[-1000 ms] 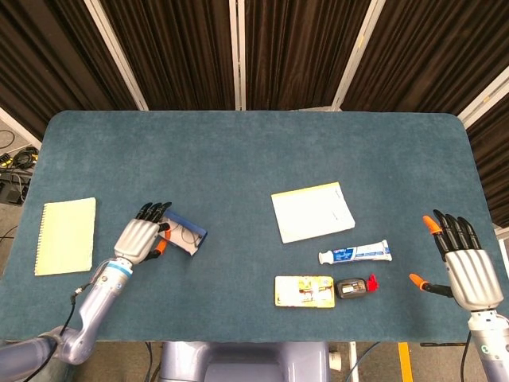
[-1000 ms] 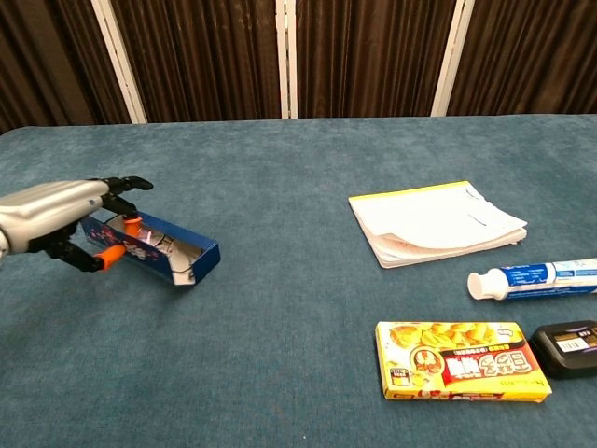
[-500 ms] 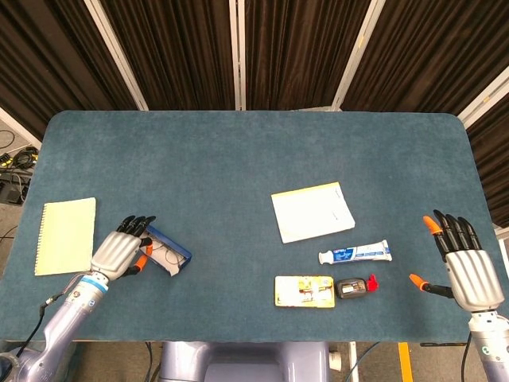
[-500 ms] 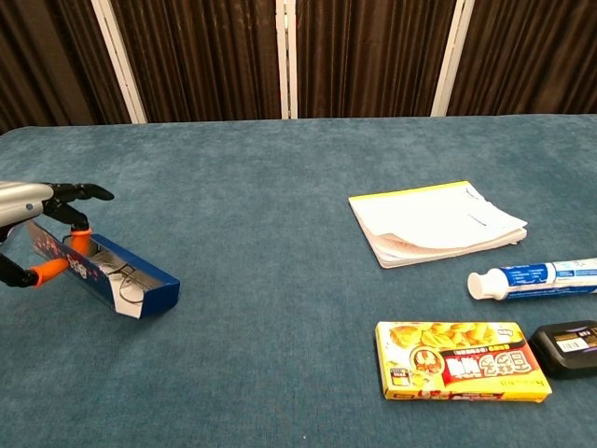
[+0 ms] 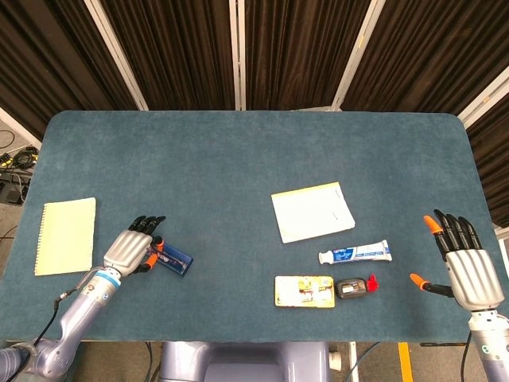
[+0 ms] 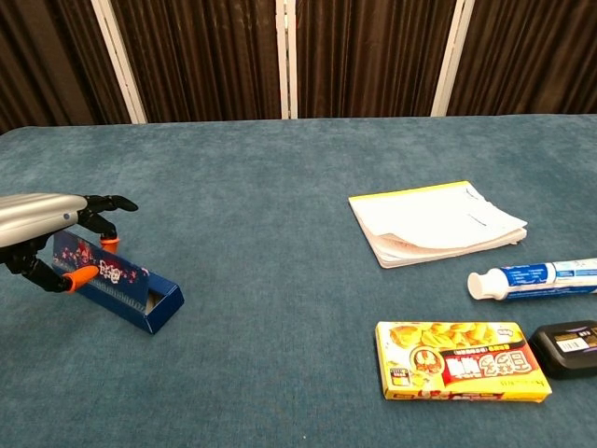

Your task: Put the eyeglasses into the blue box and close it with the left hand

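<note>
Long narrow blue cardboard box [image 6: 119, 286] with printed side, lying on the blue-green carpeted table [image 5: 238, 167] at near left, lid side tilted up toward the chest camera; lid still partly open. Eyeglasses not visible in either view; cannot tell from here whether inside. Left hand [image 6: 47, 233], silver shell with black fingers and orange tips, arched over the left end of the box, orange fingertips [image 6: 110, 242] touching its upper edge, thumb tip against the near face. Same hand in head view [image 5: 134, 248] covering the left part of the box [image 5: 172, 261]. Contact plain, a full grasp not plain: pressing or pinching, cannot tell which.

Further left, near the table's left edge, pale yellow spiral notepad [image 5: 66, 235], well apart from the box.

Right of centre, white paper pad with yellow edge [image 6: 437, 222], flat. Nearer than it, white and blue toothpaste tube [image 6: 534, 278], cap pointing left. Nearer still, yellow flat carton with red print [image 6: 461, 360], and just beside its right end a small black case [image 6: 566, 347], with a small red object [image 5: 371, 282] at its right.

Far right, near edge: right hand [image 5: 466, 267] held above the table, palm down, fingers spread and straight, holding nothing.
</note>
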Action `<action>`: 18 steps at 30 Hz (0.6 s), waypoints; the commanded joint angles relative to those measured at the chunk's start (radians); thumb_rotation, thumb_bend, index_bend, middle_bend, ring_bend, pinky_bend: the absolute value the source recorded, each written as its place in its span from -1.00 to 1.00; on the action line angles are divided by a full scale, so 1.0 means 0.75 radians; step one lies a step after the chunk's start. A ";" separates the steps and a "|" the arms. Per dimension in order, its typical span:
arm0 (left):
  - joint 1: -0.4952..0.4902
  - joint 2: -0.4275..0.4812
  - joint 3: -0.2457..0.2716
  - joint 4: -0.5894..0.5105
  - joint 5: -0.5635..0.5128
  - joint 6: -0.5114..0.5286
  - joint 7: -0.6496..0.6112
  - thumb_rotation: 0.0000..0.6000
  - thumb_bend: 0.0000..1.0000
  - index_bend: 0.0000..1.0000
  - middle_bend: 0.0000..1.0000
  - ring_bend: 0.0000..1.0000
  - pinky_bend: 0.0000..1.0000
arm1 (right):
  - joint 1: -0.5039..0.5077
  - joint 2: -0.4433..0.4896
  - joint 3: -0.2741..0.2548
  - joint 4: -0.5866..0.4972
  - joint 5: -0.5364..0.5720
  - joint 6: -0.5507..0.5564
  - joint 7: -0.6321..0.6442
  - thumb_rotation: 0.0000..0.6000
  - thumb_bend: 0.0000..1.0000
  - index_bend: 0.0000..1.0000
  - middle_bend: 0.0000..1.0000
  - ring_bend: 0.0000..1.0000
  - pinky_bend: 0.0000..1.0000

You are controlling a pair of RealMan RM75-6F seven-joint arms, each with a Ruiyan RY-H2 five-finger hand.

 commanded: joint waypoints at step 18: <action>-0.017 -0.048 -0.043 0.075 -0.013 0.017 -0.065 1.00 -0.26 -1.00 -1.00 -1.00 -1.00 | -0.001 -0.001 0.001 0.000 0.005 0.000 -0.005 1.00 -1.00 -1.00 -1.00 -1.00 -1.00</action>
